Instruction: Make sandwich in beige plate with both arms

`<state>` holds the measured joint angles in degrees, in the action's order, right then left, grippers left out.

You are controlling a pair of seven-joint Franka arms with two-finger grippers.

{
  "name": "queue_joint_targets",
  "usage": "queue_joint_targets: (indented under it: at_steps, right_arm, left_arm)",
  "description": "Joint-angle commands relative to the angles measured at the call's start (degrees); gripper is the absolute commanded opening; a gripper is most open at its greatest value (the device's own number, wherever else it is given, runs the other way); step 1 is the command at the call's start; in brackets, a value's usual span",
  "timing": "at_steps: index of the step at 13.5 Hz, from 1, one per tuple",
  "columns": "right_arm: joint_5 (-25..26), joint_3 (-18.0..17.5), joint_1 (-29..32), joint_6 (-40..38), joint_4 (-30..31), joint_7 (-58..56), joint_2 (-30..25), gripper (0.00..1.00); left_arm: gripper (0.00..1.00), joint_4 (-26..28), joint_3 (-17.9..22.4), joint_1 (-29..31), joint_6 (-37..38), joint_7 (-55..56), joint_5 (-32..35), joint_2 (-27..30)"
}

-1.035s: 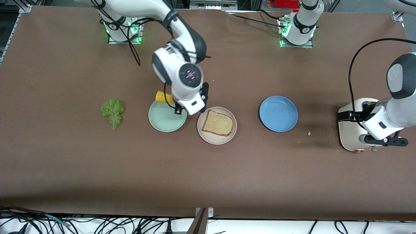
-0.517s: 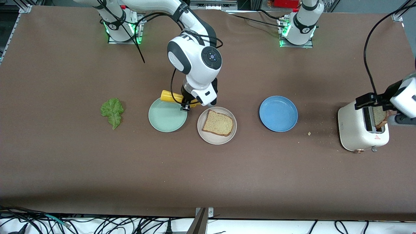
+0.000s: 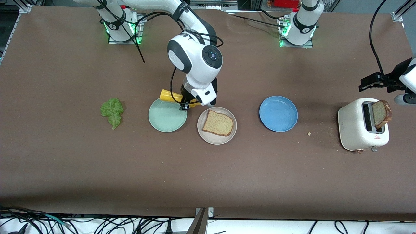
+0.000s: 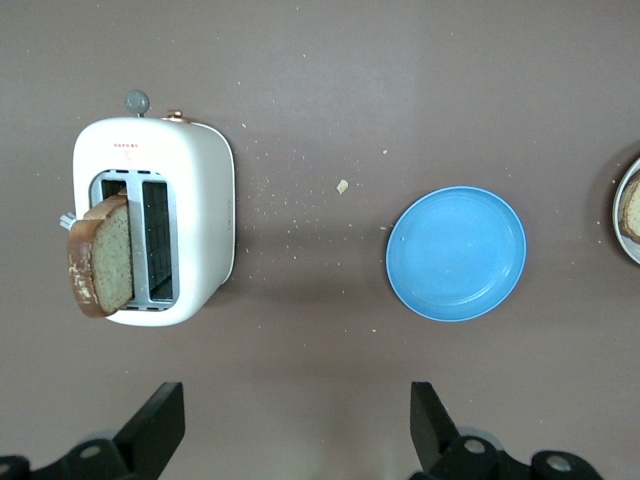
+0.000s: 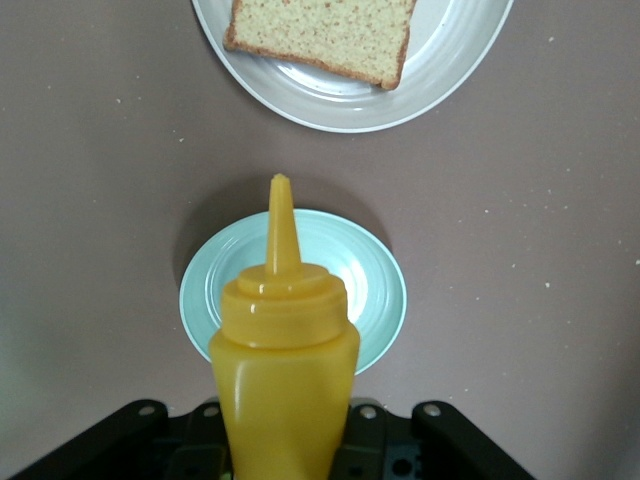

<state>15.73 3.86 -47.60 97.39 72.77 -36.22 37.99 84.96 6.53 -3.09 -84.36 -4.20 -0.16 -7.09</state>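
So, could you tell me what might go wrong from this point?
1. The right gripper holds the yellow squeeze bottle over the mint-green plate, not the bread slice on the beige plate; sauce might land on the wrong plate.
2. The second bread slice leans out of the toaster, and the open left gripper is away from it; it may tip off.

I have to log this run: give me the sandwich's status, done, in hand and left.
Done: one bread slice lies on the beige plate. In hand: the right gripper holds a yellow squeeze bottle over the mint-green plate; the left gripper, open, is above the toaster. Left: the second slice stands in the toaster, and the lettuce leaf lies on the table toward the right arm's end.
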Motion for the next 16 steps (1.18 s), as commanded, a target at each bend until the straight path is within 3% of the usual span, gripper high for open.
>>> queue_joint_targets:
  at_steps: [1,3,6,12,16]
  right_arm:
    - [0.9,0.4,-0.5,-1.8,-2.2,1.8,-0.5,0.0]
    - [-0.4,0.8,0.3,-1.8,-2.7,1.7,-0.5,0.0]
    - [-13.4,0.4,8.1,-2.3,-2.7,-0.8,-2.9,0.0]
    - [-28.6,0.4,20.9,-2.3,-2.3,-18.4,-3.5,0.0]
    - [-39.9,0.4,31.9,-2.7,0.7,-33.1,-4.9,0.0]
  left_arm:
    - [0.99,1.4,-0.5,0.1,1.9,0.8,-0.9,2.8]
    - [0.99,1.3,-0.6,0.0,2.4,0.9,-1.2,2.8]
    - [1.0,1.5,-0.6,0.0,2.4,3.0,-1.2,3.0]
    - [1.0,3.1,-1.2,0.1,-5.0,2.9,-1.9,4.0]
    - [1.0,2.8,-1.5,0.0,-5.5,2.9,-1.4,2.1]
